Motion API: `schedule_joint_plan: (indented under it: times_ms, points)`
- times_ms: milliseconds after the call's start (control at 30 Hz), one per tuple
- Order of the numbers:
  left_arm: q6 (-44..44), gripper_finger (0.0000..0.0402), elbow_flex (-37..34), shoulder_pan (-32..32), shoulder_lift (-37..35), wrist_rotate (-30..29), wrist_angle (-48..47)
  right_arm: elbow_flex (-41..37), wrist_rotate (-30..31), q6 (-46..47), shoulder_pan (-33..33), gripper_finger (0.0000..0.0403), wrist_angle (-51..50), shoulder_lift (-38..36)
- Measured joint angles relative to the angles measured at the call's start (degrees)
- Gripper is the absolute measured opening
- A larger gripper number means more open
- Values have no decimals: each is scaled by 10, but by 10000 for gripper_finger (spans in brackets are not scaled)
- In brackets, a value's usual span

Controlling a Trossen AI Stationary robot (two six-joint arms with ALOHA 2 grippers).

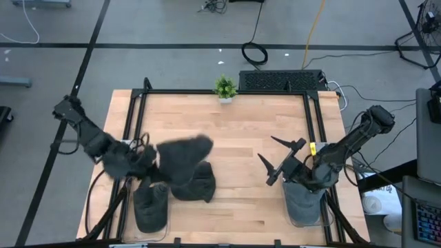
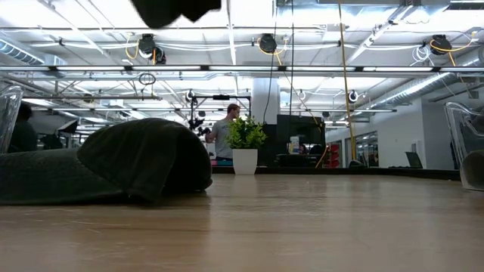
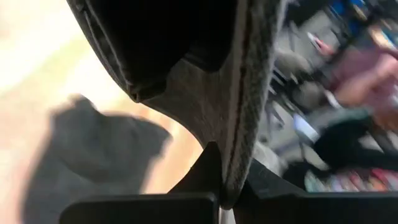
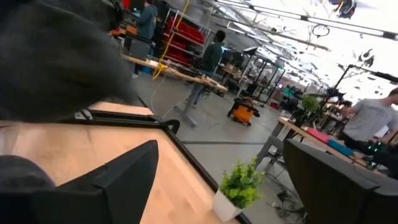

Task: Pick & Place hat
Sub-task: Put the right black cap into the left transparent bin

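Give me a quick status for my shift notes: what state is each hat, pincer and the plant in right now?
Left pincer: shut on the lifted hat.
Lifted hat: held above the table.
Second hat: lying on the table.
Right pincer: open, empty.
Plant: upright at the far edge.

Left gripper (image 1: 148,163) fingertips hidden under the lifted hat (image 1: 182,157) in the high view; left wrist view blurred, hat (image 3: 186,56) cut off at the edge. Low view shows only a dark scrap (image 2: 178,9) cropped at the top, and the far person (image 2: 224,134) is too small for detail.
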Motion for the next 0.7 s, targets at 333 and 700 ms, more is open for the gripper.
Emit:
schedule_joint_plan:
  times_ms: [333, 700]
  points:
    - [-184, 8, 0, -294, 68, -167, -23, -11, -4, 199, 4, 321, -151, 0]
    - [-518, 8, -12, -434, 203, -340, -50, -37, -32, 13, 1, 320, 53, 0]
